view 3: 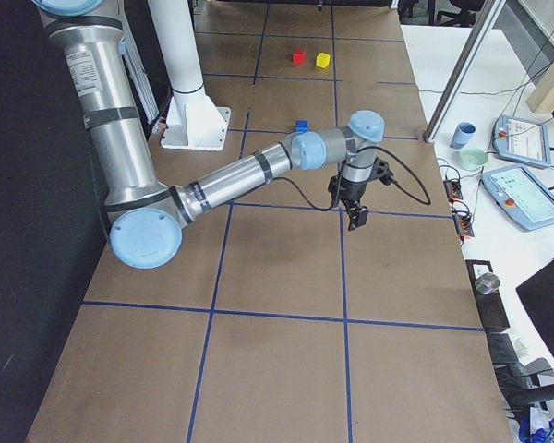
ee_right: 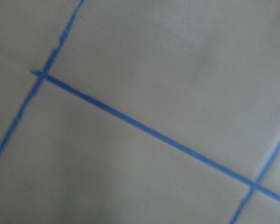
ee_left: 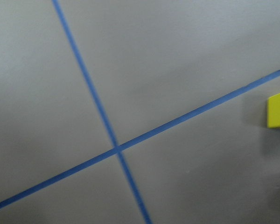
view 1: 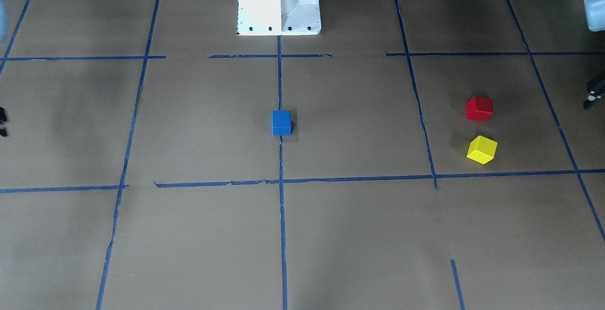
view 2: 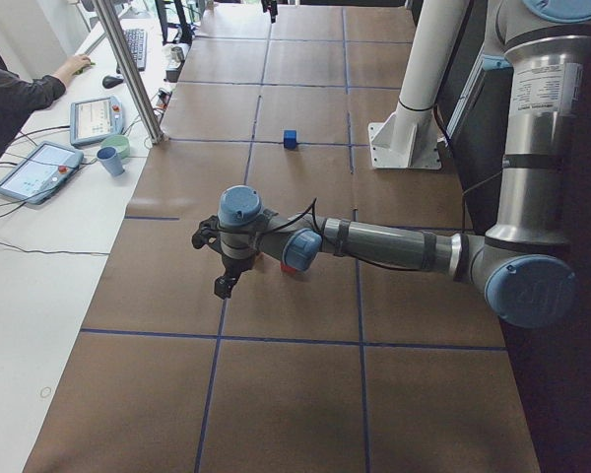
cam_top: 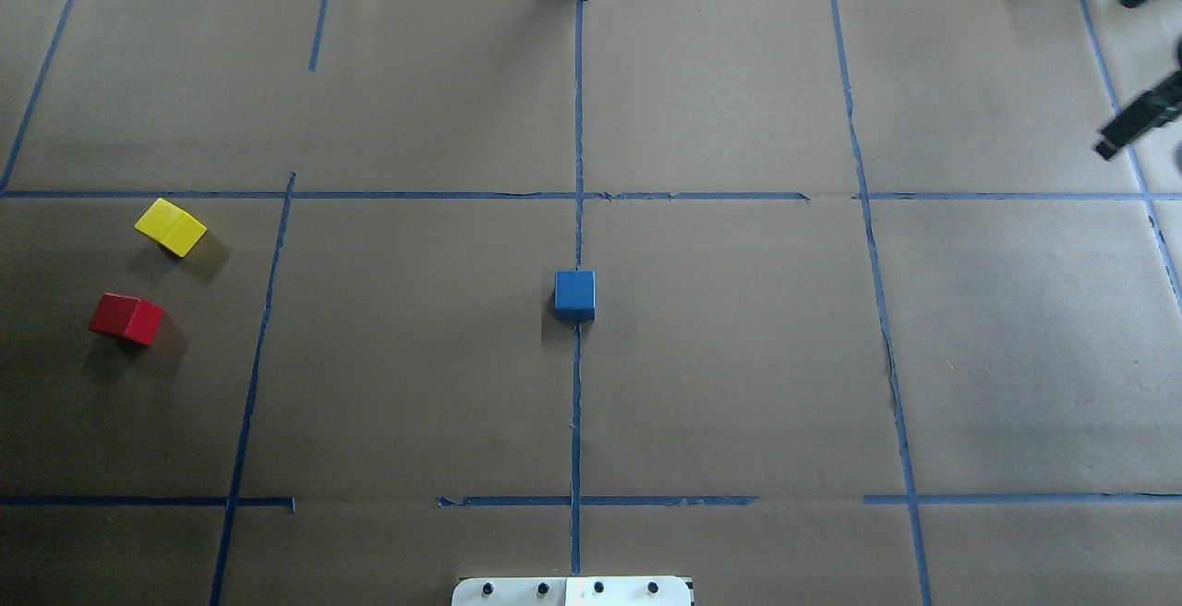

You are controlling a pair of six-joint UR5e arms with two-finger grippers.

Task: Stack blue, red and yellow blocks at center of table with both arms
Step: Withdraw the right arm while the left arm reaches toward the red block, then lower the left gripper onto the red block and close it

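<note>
Overhead exterior: blue block [cam_top: 574, 295] mid-table

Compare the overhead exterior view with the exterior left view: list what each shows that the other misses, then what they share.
Only the overhead: the yellow block, and the red block in full. Only the exterior left: the left arm with the left gripper, and an operator. Both: the blue block on the centre tape line and the robot's white base.
</note>
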